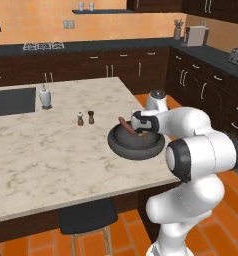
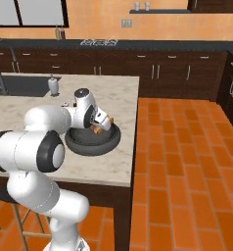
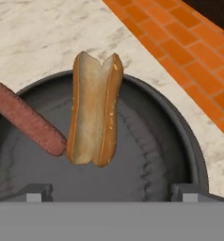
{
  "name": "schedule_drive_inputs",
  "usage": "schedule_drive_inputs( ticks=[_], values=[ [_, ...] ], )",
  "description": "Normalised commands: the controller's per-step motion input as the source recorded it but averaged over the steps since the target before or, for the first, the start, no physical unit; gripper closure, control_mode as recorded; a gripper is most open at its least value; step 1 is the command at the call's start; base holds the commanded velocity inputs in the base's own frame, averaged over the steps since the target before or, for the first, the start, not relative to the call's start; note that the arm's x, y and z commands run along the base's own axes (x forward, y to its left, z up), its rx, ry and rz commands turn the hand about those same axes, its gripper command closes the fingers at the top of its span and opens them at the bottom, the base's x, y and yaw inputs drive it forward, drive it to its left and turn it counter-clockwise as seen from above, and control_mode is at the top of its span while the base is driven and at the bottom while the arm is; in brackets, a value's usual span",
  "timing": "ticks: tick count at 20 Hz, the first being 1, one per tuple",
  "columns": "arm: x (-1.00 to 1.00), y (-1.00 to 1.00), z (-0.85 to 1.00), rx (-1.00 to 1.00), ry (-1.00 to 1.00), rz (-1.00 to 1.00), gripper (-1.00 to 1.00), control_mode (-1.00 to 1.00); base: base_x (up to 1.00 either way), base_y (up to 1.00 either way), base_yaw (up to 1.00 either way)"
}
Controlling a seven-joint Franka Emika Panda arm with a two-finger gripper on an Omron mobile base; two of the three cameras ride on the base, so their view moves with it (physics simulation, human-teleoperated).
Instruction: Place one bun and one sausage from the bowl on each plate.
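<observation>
I have the gripper (image 3: 112, 190) down over the bowl (image 1: 136, 145), its jaws spread wide apart with nothing between them; in the hand view the two dark fingertips (image 3: 36, 192) sit far apart at the bottom, both over the bowl's dark floor. The bowl stands on the marble island counter (image 1: 46, 150), near its right edge, by the orange tiled floor (image 2: 187, 157). Inside it I see a bun (image 3: 95, 110), split side up, lying lengthwise between the fingertips and a little beyond them, and a sausage (image 3: 27, 123) just to its left, one end resting against the bun's side and the other propped up on the bowl's rim. From the left base view the sausage (image 1: 125, 125) pokes above the rim on the far left side. Farther left on the counter stand two small shakers (image 1: 85, 118) and a white dispenser (image 1: 45, 96).
</observation>
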Motion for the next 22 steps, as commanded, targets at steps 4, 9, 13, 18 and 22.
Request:
schedule_drive_inputs(
  ticks=[4,9,13,18,22],
  values=[
    [0.32,-0.01,-0.14,0.0,0.03,-0.03,-1.0,-1.0,0.0,0.0,0.0],
    [0.29,0.0,-0.27,0.0,0.01,0.0,-1.0,-1.0,0.0,0.0,0.0],
    [0.32,0.0,-0.31,0.0,0.0,0.0,-1.0,-1.0,0.0,0.0,0.0],
    [0.24,-0.08,-0.23,0.0,0.0,0.0,-1.0,-1.0,0.0,0.0,0.0],
    [0.23,-0.04,-0.18,0.0,0.0,0.0,-1.0,-1.0,0.0,0.0,0.0]
  ],
)
